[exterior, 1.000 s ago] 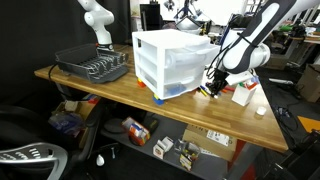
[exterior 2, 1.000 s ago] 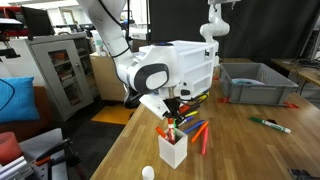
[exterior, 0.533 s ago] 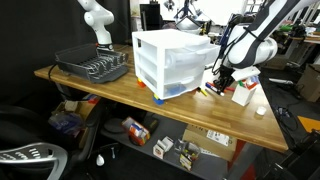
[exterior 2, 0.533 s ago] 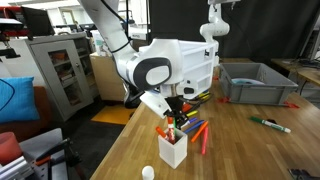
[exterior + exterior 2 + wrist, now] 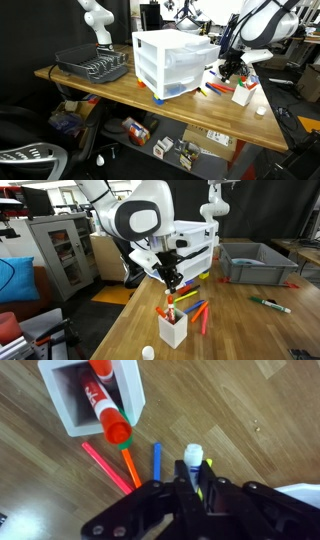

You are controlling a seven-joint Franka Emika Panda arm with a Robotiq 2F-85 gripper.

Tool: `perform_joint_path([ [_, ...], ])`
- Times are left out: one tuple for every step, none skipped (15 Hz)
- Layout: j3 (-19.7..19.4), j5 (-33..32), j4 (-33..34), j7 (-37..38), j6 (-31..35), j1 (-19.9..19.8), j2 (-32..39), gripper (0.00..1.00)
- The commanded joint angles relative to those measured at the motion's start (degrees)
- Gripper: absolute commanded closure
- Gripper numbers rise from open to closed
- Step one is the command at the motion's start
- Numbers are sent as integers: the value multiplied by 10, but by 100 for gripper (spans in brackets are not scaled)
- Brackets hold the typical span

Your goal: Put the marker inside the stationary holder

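1. Gripper [image 5: 193, 484]: the fingers stand narrow, closed on a marker [image 5: 193, 458]. The marker's white tip sticks out down toward the table, and some yellow-green body shows just behind it.
2. In an exterior view the gripper [image 5: 172, 278] hangs in the air above the stationary holder [image 5: 172, 331], clear of the pens standing in it. It does not touch the holder.
3. The marker is in the gripper's hold, off the table and not in the holder.
4. The wrist view shows the stationary holder [image 5: 80, 428] off to the upper left of the gripper, not straight under it. It is a white open-topped box with a red marker [image 5: 103, 400] leaning out over its rim.
5. Loose pens lie on the wooden table [image 5: 260, 410] between holder and gripper: a pink pen [image 5: 105, 467], an orange pen [image 5: 131, 466] and a short blue pen [image 5: 156, 458]. The pink and orange pens lie nearly parallel; the blue pen lies apart.
6. In an exterior view the gripper [image 5: 232, 68] is near the table's end, just beyond the white drawer unit [image 5: 170, 60], with the holder [image 5: 243, 94] below and beside it.
7. A gray dish rack [image 5: 92, 65] sits at the far end of the table, well apart from the holder.
8. A small white ball [image 5: 148, 352] lies near the holder's base.
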Motion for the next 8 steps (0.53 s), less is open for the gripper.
perform_joint_path([
  [-34,-47,-33,43,-57,25,-70,96],
  [-38,-66,-39,56,-78,28,-92,96],
  [-43,-94,-43,77,-105,32,-116,96],
  [-43,-120,-46,97,-138,32,-140,96],
  [-37,-141,-49,115,-171,29,-167,96],
  [-28,-151,-51,125,-203,24,-190,96],
  [-18,-155,-53,129,-243,20,-215,96],
  [-9,-155,-52,131,-278,18,-236,96],
])
